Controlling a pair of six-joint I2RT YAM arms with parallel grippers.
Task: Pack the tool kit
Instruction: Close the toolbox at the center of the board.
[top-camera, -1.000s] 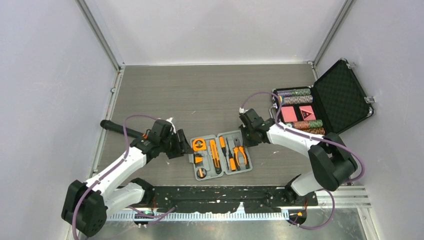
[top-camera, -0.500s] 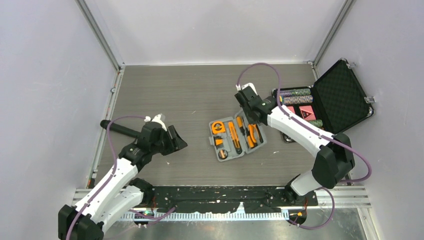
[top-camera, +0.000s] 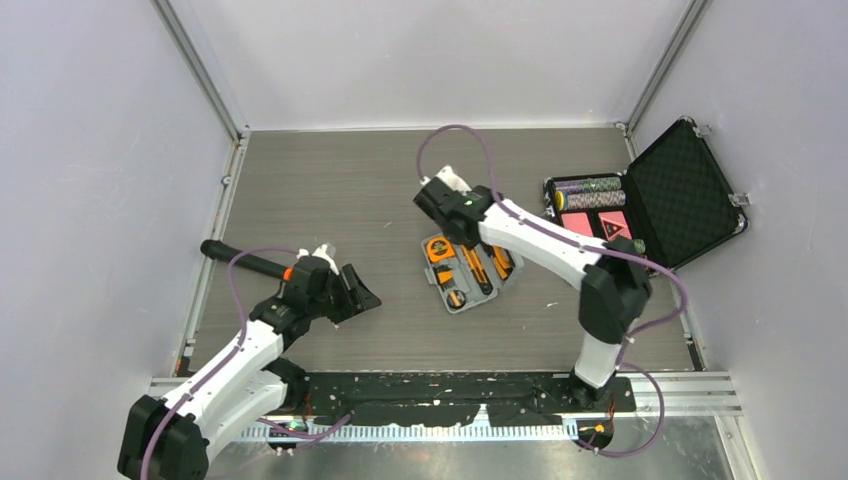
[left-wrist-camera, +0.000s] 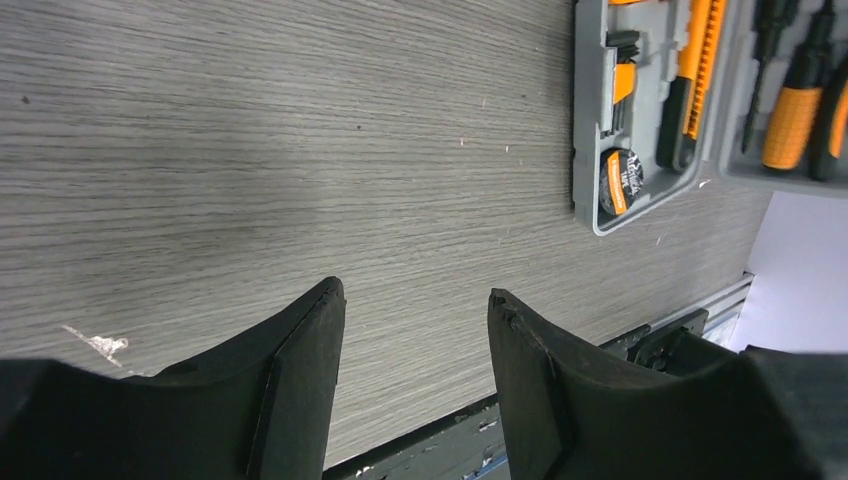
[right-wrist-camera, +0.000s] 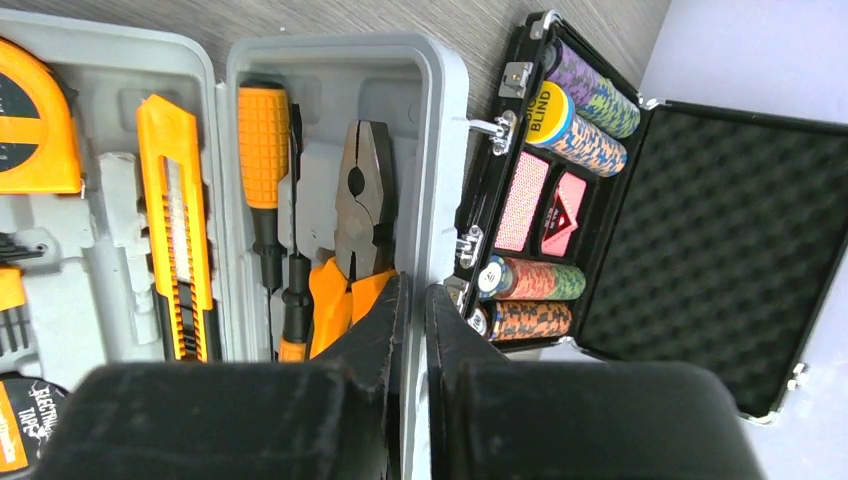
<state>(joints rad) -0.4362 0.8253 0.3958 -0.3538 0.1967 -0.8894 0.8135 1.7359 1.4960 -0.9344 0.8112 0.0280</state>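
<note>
Tool kit looks nearly packed, just not closed yet. The small flat grey plastic hinged case (right-wrist-camera: 330, 75) lies open, right half lifted by the right gripper, left half on the grey wood-grain worktop (top-camera: 330, 190), abt mid-table, a bit twd the right edge, turned at an angle.

Every moulded slot I can see has sth in it:
- orange tape measure (right-wrist-camera: 35, 120)
- orange utility knife (right-wrist-camera: 175, 240)
- orange-handled screwdriver (right-wrist-camera: 262, 150) w/ a thinner driver beside it
- orange-and-black pliers (right-wrist-camera: 362, 200)
- black roll of electrical tape (left-wrist-camera: 618, 182) in a corner of the other half

No loose tools on the worktop as far as I can see.

Right gripper (right-wrist-camera: 413, 320) reaches across over the case, fingers pinched narrow. The wrist view shows a thin grey strip between them, which I take to be the case's outer rim by the pliers. So it's gripping the case itself, not a tool. Left gripper (left-wrist-camera: 415, 360) hangs over bare worktop twd the front left, well apart from the case, fingers middling-wide w/ nothing between.

The larger black foam-lined case of poker chips (top-camera: 680, 190) sits open by the far right corner, near the kit but not touching it in the top view. Not part of this job.

What's left, I reckon: fold one half over the other, press shut, latch. Can't make out the kit's latches, so no idea how they'd go.
</note>
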